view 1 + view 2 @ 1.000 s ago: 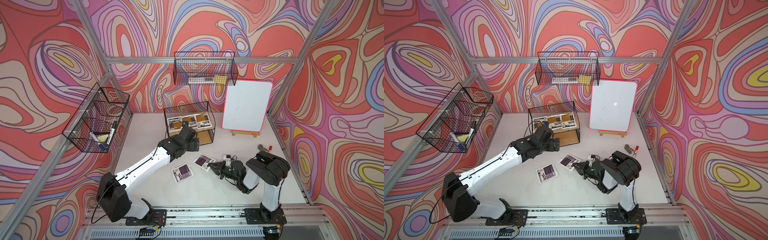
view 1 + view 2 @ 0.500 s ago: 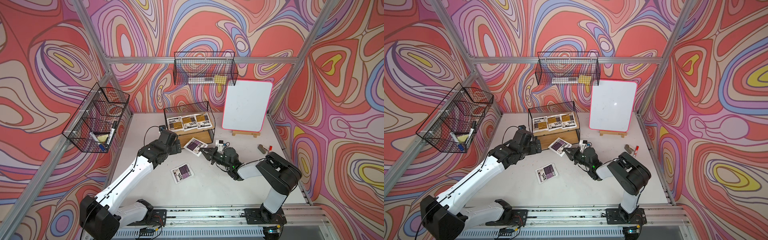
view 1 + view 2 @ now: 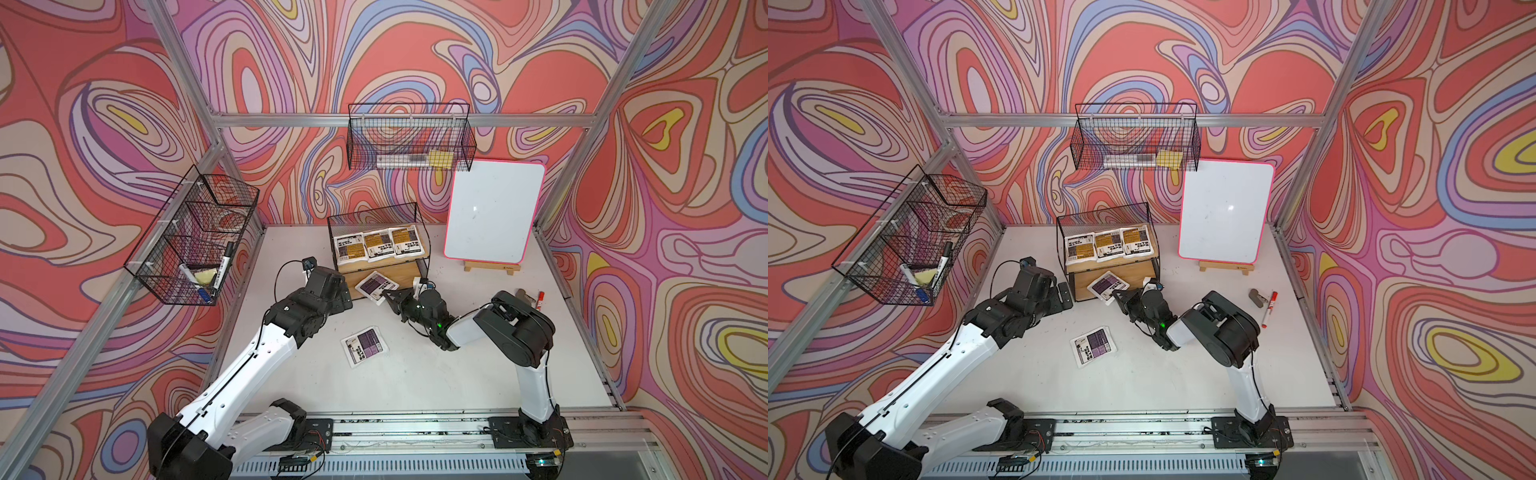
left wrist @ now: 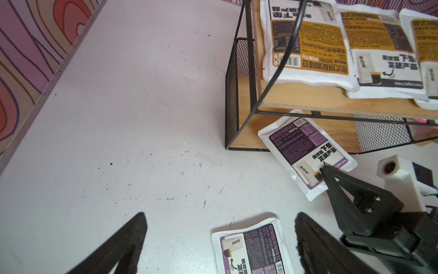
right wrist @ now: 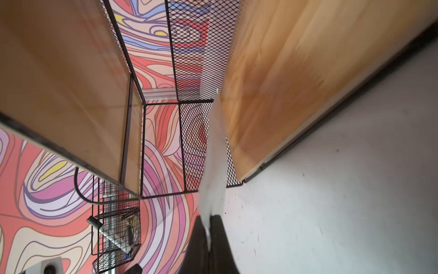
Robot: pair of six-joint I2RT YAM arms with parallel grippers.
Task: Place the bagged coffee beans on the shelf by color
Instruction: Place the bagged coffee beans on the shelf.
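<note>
In both top views the shelf (image 3: 405, 271) stands near the back wall. Three orange-yellow bags (image 3: 378, 246) lie side by side on its upper board, so that colour looks sorted. At the shelf's front the right gripper (image 3: 388, 296) pinches one purple bag (image 3: 376, 286) by its near edge. The bag's far end is just at the lower tier's opening. A second purple bag (image 3: 365, 345) lies flat on the table, in front of the shelf and apart from it. The left gripper (image 3: 332, 286) hovers beside the shelf's left front corner and holds nothing.

In the left wrist view the left gripper (image 4: 220, 214) has its jaws spread wide over the table. The second purple bag (image 4: 251, 251) shows between them. The held purple bag (image 4: 305, 151) slants, with its far corner tucked under the shelf's upper board and over the lower one. Its near end is clamped in the right gripper (image 4: 321, 173).

In the right wrist view the jaws are pressed together on the bag's white edge. The bag (image 5: 214, 154) shows edge-on and points into the gap between the shelf's two boards.

By my reading, three of five bags are placed and the fourth is going onto the lower tier. It has yet to be slid in and let go, and the last purple bag has yet to be picked up.
</note>
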